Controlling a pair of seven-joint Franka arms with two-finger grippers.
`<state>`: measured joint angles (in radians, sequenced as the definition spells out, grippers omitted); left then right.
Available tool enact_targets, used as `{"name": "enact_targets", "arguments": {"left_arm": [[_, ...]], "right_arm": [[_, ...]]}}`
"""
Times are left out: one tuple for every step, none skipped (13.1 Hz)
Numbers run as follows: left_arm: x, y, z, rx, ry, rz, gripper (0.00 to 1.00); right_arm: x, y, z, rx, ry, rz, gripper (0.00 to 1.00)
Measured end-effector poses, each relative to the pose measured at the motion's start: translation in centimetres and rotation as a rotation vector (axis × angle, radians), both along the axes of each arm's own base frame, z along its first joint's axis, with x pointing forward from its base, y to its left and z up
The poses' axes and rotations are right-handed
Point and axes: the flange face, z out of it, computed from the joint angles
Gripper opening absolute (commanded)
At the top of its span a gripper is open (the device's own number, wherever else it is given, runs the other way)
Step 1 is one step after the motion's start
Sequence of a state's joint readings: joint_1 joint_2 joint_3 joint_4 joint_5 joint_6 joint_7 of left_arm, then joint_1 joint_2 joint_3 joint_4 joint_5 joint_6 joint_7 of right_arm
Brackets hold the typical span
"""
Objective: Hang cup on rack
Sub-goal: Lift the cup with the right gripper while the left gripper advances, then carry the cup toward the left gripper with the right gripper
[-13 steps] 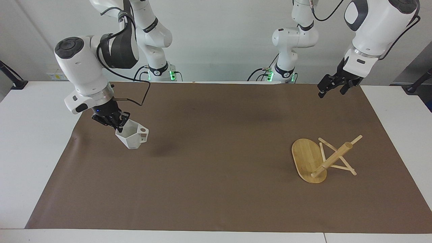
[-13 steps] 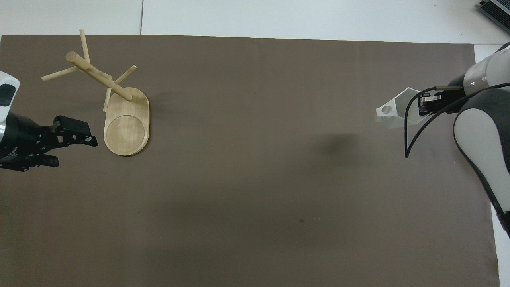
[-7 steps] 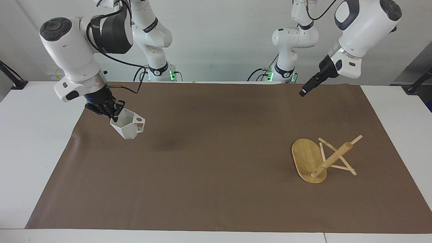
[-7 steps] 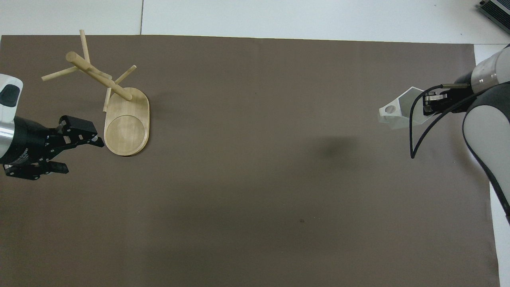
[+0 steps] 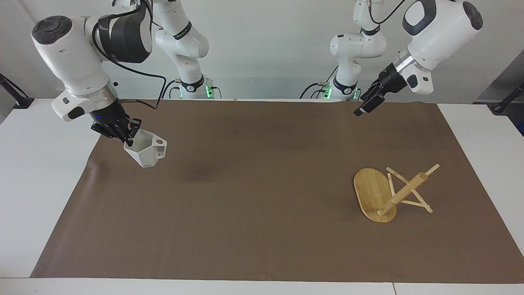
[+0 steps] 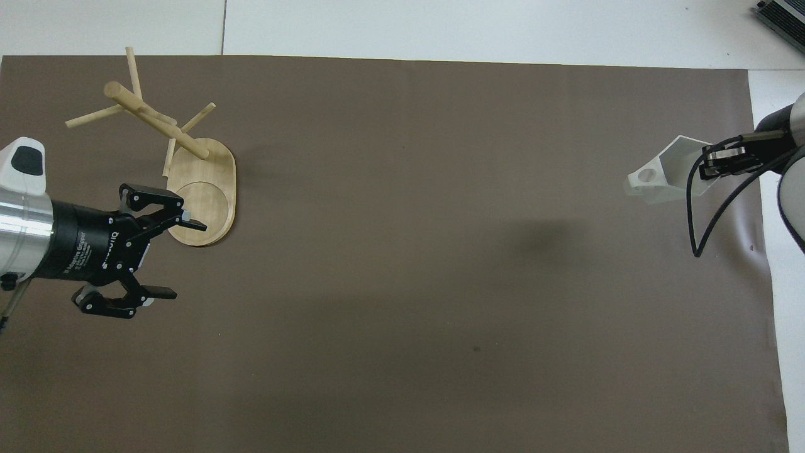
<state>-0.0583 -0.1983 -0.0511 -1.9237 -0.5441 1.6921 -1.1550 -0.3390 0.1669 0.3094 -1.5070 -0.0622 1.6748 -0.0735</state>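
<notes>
Left hand (image 6: 168, 259): raised over the brown mat (image 5: 262, 229) covering the table (image 5: 37, 176), at the left arm's end, fingers spread apart, nothing held. Right hand (image 5: 127, 138): in the air over the mat at the right arm's end, clamped on the rim of the small white faceted cup (image 5: 144, 152), which hangs tilted, clear of the mat. Light bamboo rack with oval base (image 5: 374, 192): standing upright on the mat toward the left arm's end, pegs sticking out in the air.

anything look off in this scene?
No: the rack is standing at the left arm's end of the brown mat, base flat, post upright and pegs in the air. A cup can hang on it as it stands. The right claw holds the cup in the air.
</notes>
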Motion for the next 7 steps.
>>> {"name": "enact_targets", "arguments": {"left_arm": [[0.3, 0.0, 0.1, -0.035, 0.018, 0.069, 1.0], [0.5, -0.1, 0.1, -0.068, 0.035, 0.131, 1.0], [0.7, -0.3, 0.0, -0.099, 0.052, 0.179, 1.0], [0.8, -0.4, -0.3, -0.137, 0.066, 0.215, 1.0], [0.9, -0.5, -0.6, -0.177, 0.079, 0.246, 1.0], [1.1, -0.6, -1.0, -0.212, 0.088, 0.275, 1.0], [1.2, -0.7, -1.3, -0.238, 0.097, 0.298, 1.0]], "right_arm": [[-0.2, 0.2, 0.0, 0.001, 0.015, 0.003, 0.0], [-0.3, 0.5, 0.0, 0.006, 0.024, 0.009, 0.0], [-0.3, 1.1, 0.2, 0.029, 0.025, 0.013, 0.0], [-0.3, 1.8, 0.3, 0.087, 0.022, 0.009, 0.0], [-0.4, 2.5, 0.6, 0.153, 0.018, 0.001, 0.0], [-0.4, 3.0, 0.9, 0.204, 0.014, -0.007, 0.0], [-0.4, 3.5, 1.1, 0.235, 0.01, -0.008, 0.0]]}}
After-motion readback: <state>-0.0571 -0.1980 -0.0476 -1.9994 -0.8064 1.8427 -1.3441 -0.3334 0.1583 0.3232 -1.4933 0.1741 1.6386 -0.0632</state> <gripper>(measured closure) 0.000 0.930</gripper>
